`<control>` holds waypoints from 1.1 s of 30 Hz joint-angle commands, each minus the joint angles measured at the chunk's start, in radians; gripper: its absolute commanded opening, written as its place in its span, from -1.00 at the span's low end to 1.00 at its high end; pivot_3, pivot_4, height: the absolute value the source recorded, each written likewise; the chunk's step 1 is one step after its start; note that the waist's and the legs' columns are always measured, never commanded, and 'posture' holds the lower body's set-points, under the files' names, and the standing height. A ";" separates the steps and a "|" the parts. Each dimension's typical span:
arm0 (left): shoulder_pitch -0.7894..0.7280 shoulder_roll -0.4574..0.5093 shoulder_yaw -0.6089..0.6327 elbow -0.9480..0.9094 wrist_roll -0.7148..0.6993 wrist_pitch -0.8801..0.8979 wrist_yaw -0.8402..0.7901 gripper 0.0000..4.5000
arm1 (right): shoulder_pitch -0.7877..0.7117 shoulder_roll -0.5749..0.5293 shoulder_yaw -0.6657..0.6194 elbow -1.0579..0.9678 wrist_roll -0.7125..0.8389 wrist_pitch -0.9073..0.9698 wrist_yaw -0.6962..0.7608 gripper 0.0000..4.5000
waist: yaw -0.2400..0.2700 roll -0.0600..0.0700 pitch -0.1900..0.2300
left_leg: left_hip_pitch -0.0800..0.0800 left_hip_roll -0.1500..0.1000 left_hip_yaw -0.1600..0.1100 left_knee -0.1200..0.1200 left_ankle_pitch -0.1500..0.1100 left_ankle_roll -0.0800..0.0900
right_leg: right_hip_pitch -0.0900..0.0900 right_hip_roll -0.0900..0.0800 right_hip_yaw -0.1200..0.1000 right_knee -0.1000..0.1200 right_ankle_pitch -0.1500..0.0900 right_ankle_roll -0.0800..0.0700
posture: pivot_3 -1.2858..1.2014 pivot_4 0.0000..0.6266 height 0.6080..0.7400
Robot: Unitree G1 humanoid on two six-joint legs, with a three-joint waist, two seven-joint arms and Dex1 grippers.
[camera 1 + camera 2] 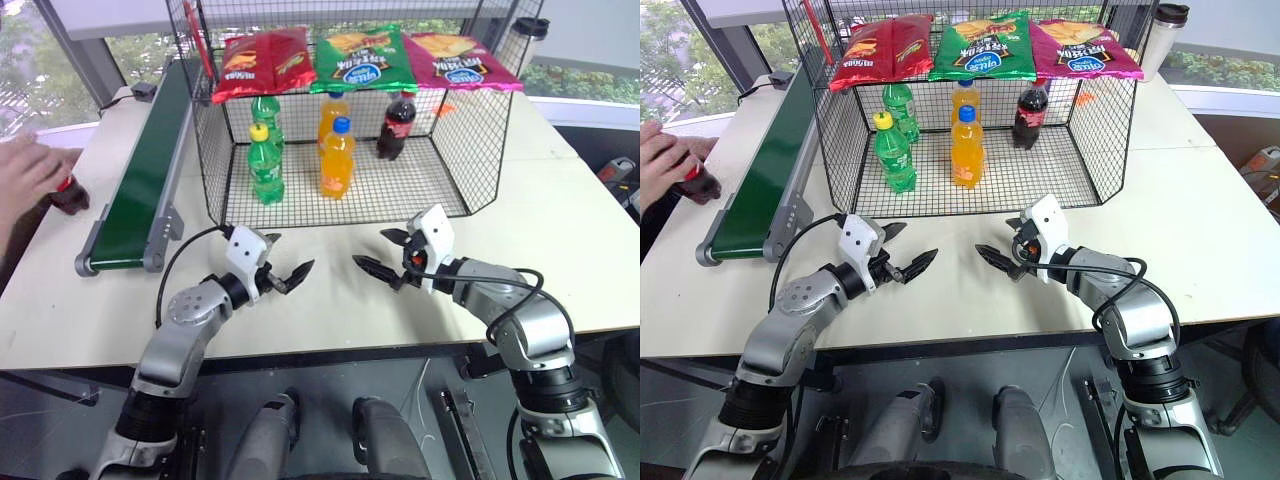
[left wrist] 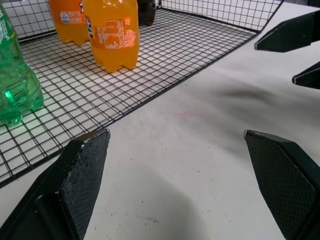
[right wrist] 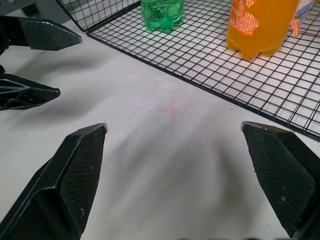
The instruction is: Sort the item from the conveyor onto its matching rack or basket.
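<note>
You are looking at a pale worktop [image 1: 560,200] with both pincers hovering near its front edge, tips turned toward each other and well apart. The left pincer [image 1: 285,268] is standing wide, gripping nothing; the right pincer [image 1: 385,255] is likewise spread wide and empty.

The cola bottle [image 1: 70,192] is sitting at the worktop's left edge, just beside the conveyor [image 1: 145,165] on its outer side, not on the belt. A person's hand [image 1: 25,175] is covering its upper part, so you are seeing only the dark lower body and a bit of red. Its long axis is tilted, but with the hand over it you cannot tell exactly where the cap is pointing.

The conveyor is running from the worktop's far left toward the front left, its near roller end lying left of the left pincer.

The black wire basket [image 1: 480,140] is occupying the far middle of the worktop, its open front facing you, just beyond both pincers. Inside it are standing two green soda bottles [image 1: 265,160], two orange soda bottles [image 1: 337,158] and another cola bottle [image 1: 396,125], all upright, caps up. Three chip bags [image 1: 360,58] are lying across its top: red, green and pink
</note>
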 commanded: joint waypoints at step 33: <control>-0.007 0.011 0.020 -0.043 0.008 -0.021 0.009 1.00 | -0.007 0.002 -0.005 -0.040 0.015 -0.016 0.014 0.98 | 0.000 0.000 0.000 | 0.000 0.000 0.000 0.000 0.000 0.000 | 0.000 0.000 0.000 -0.001 0.000 0.000 | 0.03 -0.52 0.97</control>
